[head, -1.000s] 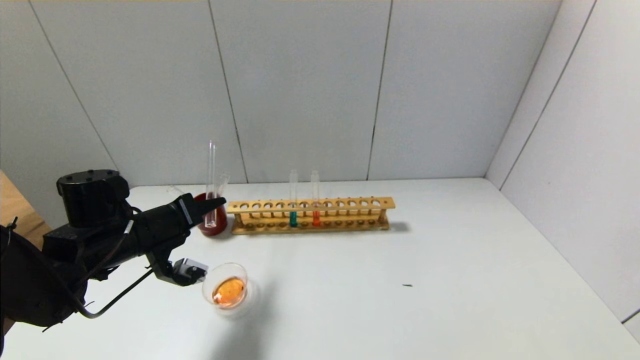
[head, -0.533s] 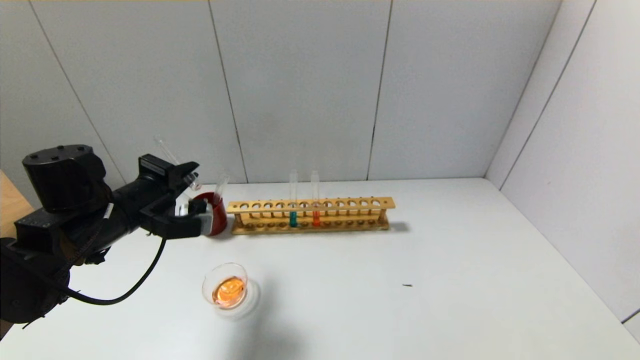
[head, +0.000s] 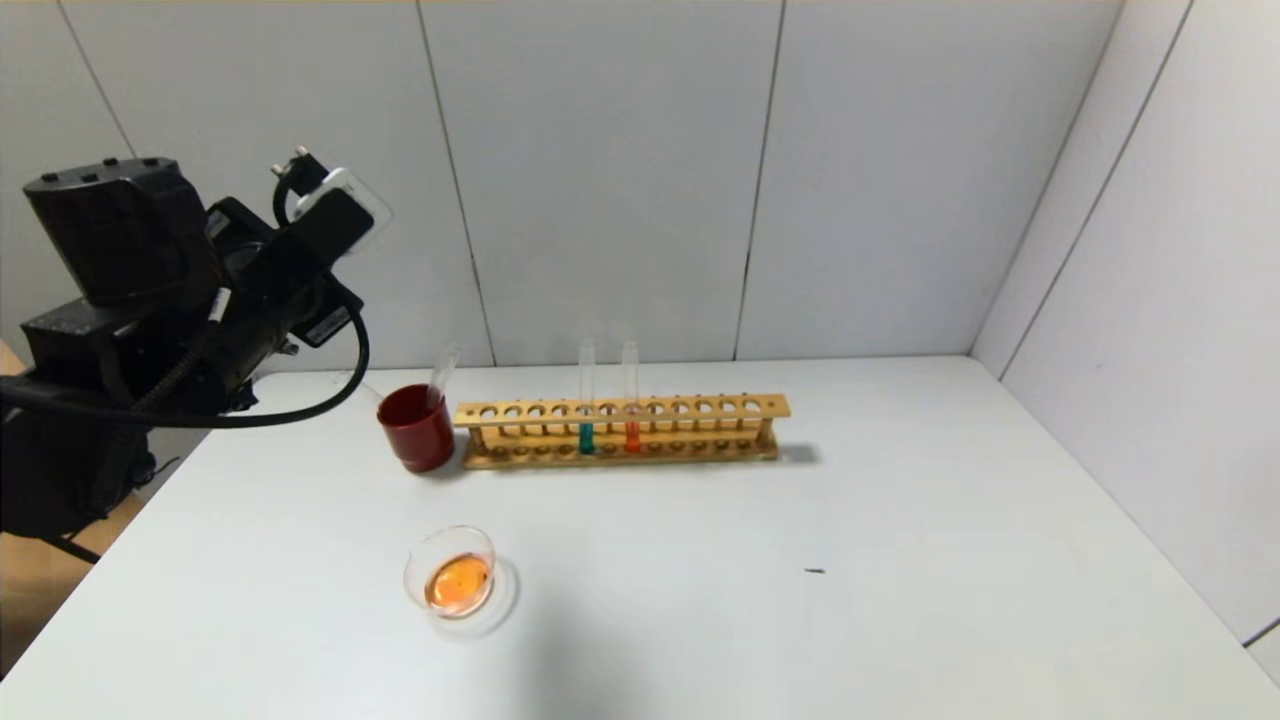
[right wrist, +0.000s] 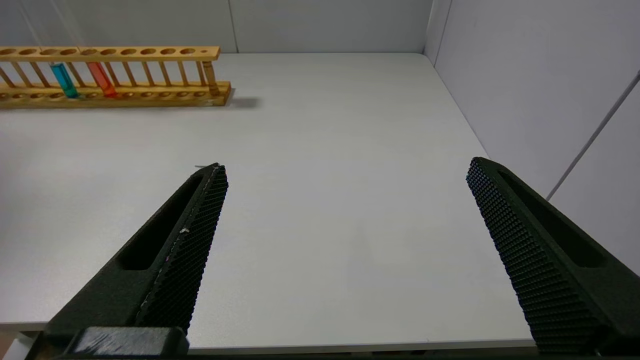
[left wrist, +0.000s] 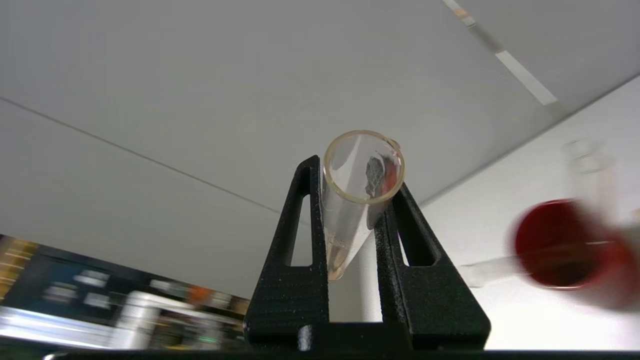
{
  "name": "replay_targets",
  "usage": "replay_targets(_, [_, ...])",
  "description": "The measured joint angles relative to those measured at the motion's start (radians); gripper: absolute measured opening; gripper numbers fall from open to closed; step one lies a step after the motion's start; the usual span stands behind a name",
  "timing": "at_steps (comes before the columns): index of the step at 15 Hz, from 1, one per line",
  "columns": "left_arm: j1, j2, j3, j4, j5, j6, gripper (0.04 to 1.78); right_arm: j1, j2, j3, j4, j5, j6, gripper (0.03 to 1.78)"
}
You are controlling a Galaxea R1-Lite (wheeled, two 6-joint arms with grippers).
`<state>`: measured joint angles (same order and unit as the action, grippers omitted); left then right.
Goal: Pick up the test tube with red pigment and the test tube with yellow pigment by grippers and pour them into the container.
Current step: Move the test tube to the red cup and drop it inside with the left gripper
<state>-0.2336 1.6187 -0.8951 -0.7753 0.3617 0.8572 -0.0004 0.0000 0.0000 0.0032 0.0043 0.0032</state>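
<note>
Between the left tool's fingers sits a near-empty tube.

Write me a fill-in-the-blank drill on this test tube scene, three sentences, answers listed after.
1. The left gripper is shut on a nearly empty glass ____.
2. The clear glass container on the table holds ____-coloured liquid.
3. In the wooden rack, the orange-red tube stands right beside a tube holding ____ liquid.

The right gripper hangs open over the table.

Missing words: test tube; orange; teal
</note>
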Motion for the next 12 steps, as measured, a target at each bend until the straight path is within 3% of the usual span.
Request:
replay_targets(2, [0.0, -0.018, -0.06, 0.158, -0.045, -0.204, 0.32, 0.0, 0.0, 0.0, 0.0, 0.0, 0.0, 1.75])
replay_targets(4, [0.011, -0.024, -0.119, 0.273, -0.157, -0.41, 0.32, 0.0, 0.0, 0.0, 0.0, 0.0, 0.0, 1.75])
replay_targets(6, [0.034, -0.014, -0.163, 0.288, -0.234, -0.554, 0.32, 0.0, 0.0, 0.0, 0.0, 0.0, 0.0, 1.75])
replay_targets(12, [0.112, 0.047, -0.166, 0.282, -0.329, -0.677, 0.32, 0.0, 0.0, 0.0, 0.0, 0.0, 0.0, 1.75])
